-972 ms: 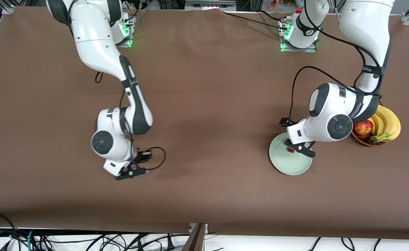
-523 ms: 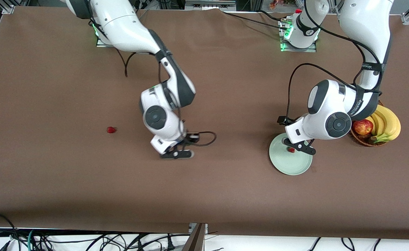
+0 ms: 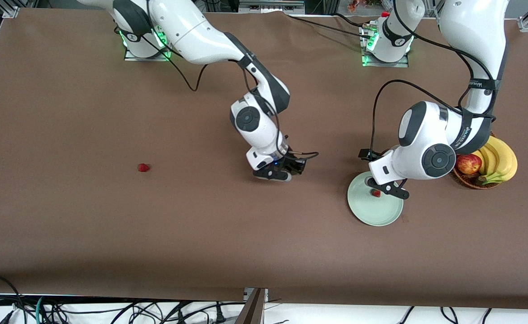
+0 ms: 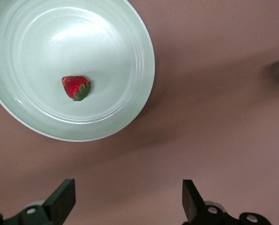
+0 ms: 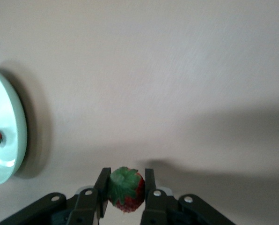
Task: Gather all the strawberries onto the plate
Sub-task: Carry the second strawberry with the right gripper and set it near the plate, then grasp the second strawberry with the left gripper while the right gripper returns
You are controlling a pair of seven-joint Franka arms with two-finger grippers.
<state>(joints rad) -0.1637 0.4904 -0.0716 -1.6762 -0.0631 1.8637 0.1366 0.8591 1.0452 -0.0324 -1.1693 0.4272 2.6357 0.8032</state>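
Note:
A pale green plate [image 3: 372,212] lies toward the left arm's end of the table, with one strawberry [image 3: 375,193] in it. My left gripper [image 3: 387,189] hovers over the plate, open and empty. The left wrist view shows that berry [image 4: 76,87] inside the plate's rim [image 4: 146,70], off to one side of my left gripper [image 4: 125,192]. My right gripper [image 3: 273,173] hangs over the middle of the table, shut on a strawberry [image 5: 125,190] with a green cap. Another strawberry [image 3: 143,167] lies on the cloth toward the right arm's end.
A wicker basket [image 3: 471,182] with an apple [image 3: 468,164] and bananas [image 3: 500,159] stands beside the plate, under the left arm's elbow. Cables run along the table's front edge. The right wrist view shows the plate [image 5: 8,136] off to one side.
My right arm has swung from the right arm's end of the table toward the plate, carrying its strawberry. That uncovered the berry lying on the cloth. My left gripper has barely shifted.

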